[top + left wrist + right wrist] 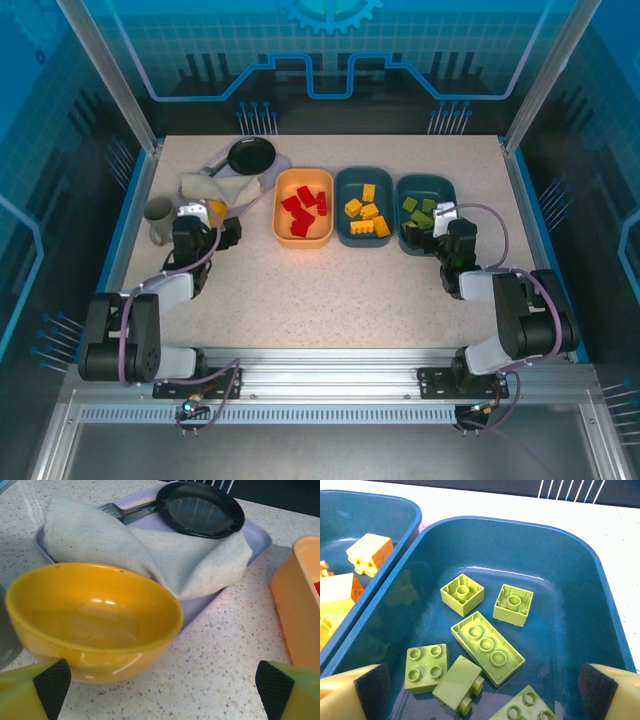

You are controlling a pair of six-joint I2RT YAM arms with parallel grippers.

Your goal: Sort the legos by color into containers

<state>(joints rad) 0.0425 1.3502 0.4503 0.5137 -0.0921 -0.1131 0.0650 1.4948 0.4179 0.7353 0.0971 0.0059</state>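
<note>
Legos (487, 645) lie sorted by colour in three trays set side by side on the worktop (330, 290). The red bricks (304, 208) are in the orange tray (283, 232), the yellow-orange bricks (367, 217) in the middle teal tray (345, 190), and the light green bricks (418, 212) in the right teal tray (520, 545). The right pincer (480, 685) hangs over the near end of that tray, its jaws spread wide and holding nothing. The left pincer (160, 685) is likewise released and empty, low over the worktop just before a yellow bowl (95, 615). Beyond the bowl, a lavender tray (260, 537) carries a folded cloth (100, 535), a black plate (200, 510) and a fork (122, 511).
</note>
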